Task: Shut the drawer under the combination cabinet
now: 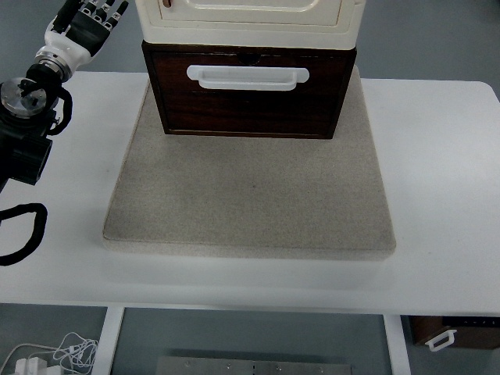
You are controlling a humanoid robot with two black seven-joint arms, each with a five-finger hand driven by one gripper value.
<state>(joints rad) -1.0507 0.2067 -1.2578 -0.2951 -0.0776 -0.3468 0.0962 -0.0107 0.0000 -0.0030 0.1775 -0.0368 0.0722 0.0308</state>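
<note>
A: Where is the drawer (248, 92)?

B: At the bottom of the cream combination cabinet (248, 19), on the far end of the grey mat (250, 195). The dark wood front sits flush in its frame, so I judge it is shut. One white handle (248, 76) runs across the upper part of the front.

A: And the arm?

B: The left robot hand (84, 22) is up to the left of the cabinet, above the bench's (437, 156) far left corner, well apart from the drawer. Its fingers look loosely spread, holding nothing. The right arm is not visible.

A: What might go wrong?

B: The hand sits off to the drawer's side. A push landing near the left corner of the front could skew the drawer in its slot, or slide the whole cabinet back over the mat. Fingers could also catch on the handle instead of pressing flat on the wood.

A: Count it up.

B: One cabinet, two drawers, two handles, one mat, one bench, one hand in view.
</note>
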